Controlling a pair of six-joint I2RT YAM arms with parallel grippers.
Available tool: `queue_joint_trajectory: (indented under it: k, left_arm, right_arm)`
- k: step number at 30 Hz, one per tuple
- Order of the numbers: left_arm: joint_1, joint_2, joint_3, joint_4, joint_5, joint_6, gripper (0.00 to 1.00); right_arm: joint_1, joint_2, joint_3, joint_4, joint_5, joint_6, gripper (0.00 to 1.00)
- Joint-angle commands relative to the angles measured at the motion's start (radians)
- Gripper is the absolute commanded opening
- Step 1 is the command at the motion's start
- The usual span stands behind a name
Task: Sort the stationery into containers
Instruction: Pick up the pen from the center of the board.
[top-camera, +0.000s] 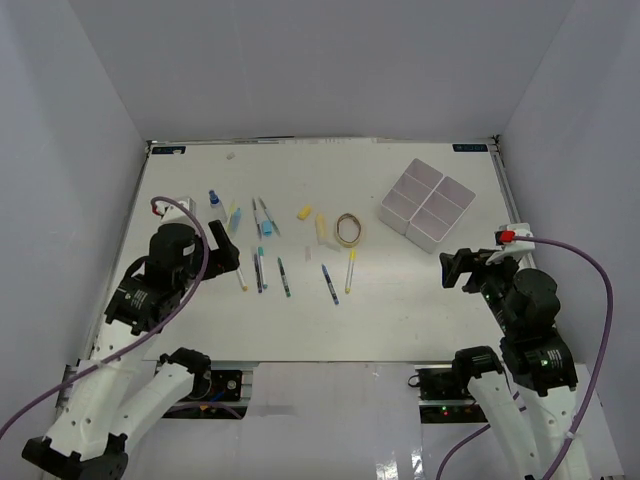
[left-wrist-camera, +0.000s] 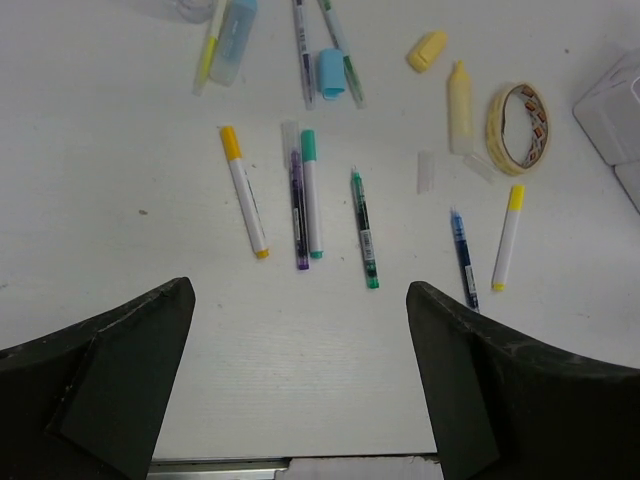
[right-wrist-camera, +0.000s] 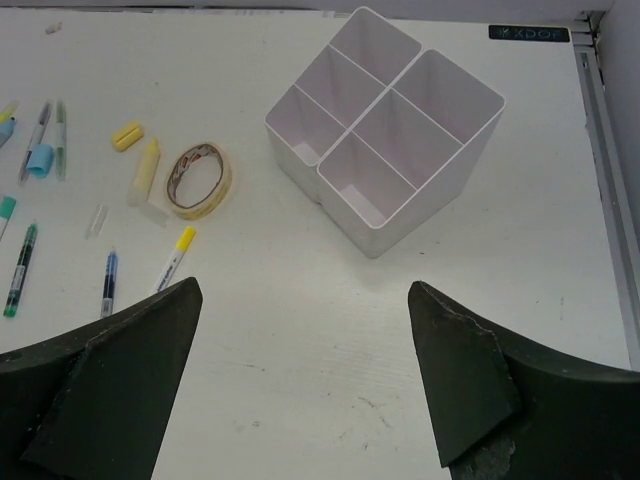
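Pens (top-camera: 284, 278) strewn mid-table, tape ring (top-camera: 348, 229) beside them, divided white tray (top-camera: 428, 240) right

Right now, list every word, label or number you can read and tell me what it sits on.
"XDOF", faint: dark sticker on the table's far right edge.
Far left sticker: too small to read.
Print inside the tape roll: blurred, unreadable.
Markings on the green pen: too small to read.

White square tray (right-wrist-camera: 440, 195), six open compartments, all empty, upright at far right, turned cornerwise. Thin pens (left-wrist-camera: 310, 195) flat in a loose row, well left of it. Tan tape ring (left-wrist-camera: 520, 125) flat, just beside a pale yellow marker (left-wrist-camera: 459, 100); small yellow block (left-wrist-camera: 427, 50) near.
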Motion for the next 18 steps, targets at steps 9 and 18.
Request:
queue_joint_trajectory:
  k: [9,18]
  left_arm:
    - [-0.005,0.224,-0.048,0.112,0.087,-0.099,0.98]
    - [-0.005,0.548,-0.003,0.139,0.038,-0.133,0.88]
  right_arm:
    - [0.005,0.084,0.010,0.034,-0.069,0.066,0.90]
    - [0.004,0.090,-0.007,0.028,-0.013,0.104,0.90]
